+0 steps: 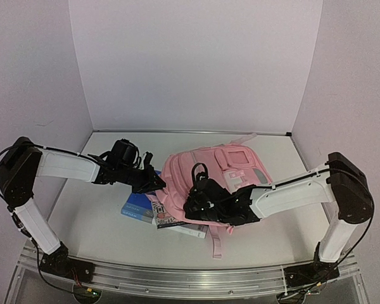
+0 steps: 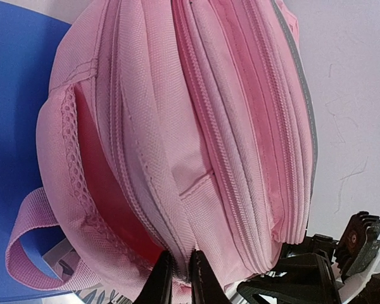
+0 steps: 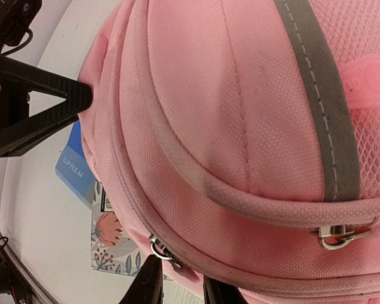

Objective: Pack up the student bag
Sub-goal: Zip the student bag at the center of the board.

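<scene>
At the middle of the table (image 1: 101, 221) your student bag (image 1: 231, 171) lies front pockets up, its near left part resting on a blue clip file (image 1: 136, 206) and a floral-covered book (image 1: 177, 225). Your left gripper (image 2: 180, 269) is at the bag's left edge, fingers pressed nearly together and pinching a ridge of pink fabric by the zip. Your right gripper (image 3: 180, 278) straddles the near seam beside a metal zipper pull (image 3: 163, 251), fingers slightly apart; you cannot tell whether they clamp it.

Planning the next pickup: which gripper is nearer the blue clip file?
Left. The left gripper pinches the student bag beside the file; the right gripper sits at the bag's zipper, farther off.
</scene>
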Robot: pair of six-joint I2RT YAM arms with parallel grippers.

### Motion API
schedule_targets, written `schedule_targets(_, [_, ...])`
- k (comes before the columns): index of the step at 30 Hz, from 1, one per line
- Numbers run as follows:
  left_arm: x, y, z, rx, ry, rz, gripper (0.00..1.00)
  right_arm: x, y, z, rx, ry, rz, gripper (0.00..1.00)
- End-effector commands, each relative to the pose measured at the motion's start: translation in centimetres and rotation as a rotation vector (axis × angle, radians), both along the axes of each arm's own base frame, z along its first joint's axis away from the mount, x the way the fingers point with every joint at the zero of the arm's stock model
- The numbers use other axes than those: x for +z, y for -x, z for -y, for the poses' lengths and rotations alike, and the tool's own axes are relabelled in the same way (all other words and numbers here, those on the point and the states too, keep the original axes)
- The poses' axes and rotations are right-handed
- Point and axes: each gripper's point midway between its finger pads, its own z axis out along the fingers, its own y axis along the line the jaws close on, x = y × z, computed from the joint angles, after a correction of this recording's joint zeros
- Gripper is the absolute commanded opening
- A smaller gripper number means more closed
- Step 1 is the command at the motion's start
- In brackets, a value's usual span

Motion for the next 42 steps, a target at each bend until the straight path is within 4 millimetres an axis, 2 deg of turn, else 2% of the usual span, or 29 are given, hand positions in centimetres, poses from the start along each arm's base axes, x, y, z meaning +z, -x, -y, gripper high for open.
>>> schedule_targets(1, [1.6,-0.9,0.8,-0.016,0.037,0.052,0.09,0.2,-0.8,-0.6,-0.024,0.021,0.034,0.19])
schedule_targets(5, [1.5,-1.1,0.4,-0.003,0.026,0.056,0.01,0.5,-0.9,-0.4,-0.036,0.023,0.040,0.07])
schedule_targets(7, [1.5,-1.4,-0.1,0.010,0.024,0.057,0.00,0.7,-0.8,-0.2,-0.032,0.022,0.034,0.00])
schedule_targets(13, [1.8,-2.5,-1.8,0.041,0.014,0.073,0.00,1.3,0.7,1.3,0.011,0.026,-0.003,0.00])
schedule_targets(17, [2.5,-3.2,-3.4,0.066,0.006,0.095,0.00,1.2,1.9,3.1,0.046,0.037,-0.049,0.00])
schedule_targets(21, [3.2,-3.7,-4.6,0.085,0.008,0.118,0.00,1.3,2.1,5.2,0.099,0.066,-0.100,0.00])
schedule_targets(25, [3.3,-3.7,-5.4,0.082,-0.013,0.117,0.00,1.2,1.5,6.9,0.147,0.057,-0.161,0.00])
schedule_targets(33, [4.0,-4.3,-7.3,0.119,-0.033,0.136,0.00,-0.3,-0.2,11.8,0.125,0.110,-0.222,0.00])
schedule_targets(39, [4.4,-4.8,-7.2,0.106,-0.030,0.144,0.00,-0.9,-1.2,13.9,0.089,0.136,-0.219,0.00])
schedule_targets(42, [4.8,-5.3,-6.7,0.089,-0.014,0.149,0.00,0.1,-1.5,13.6,0.104,0.118,-0.196,0.00])
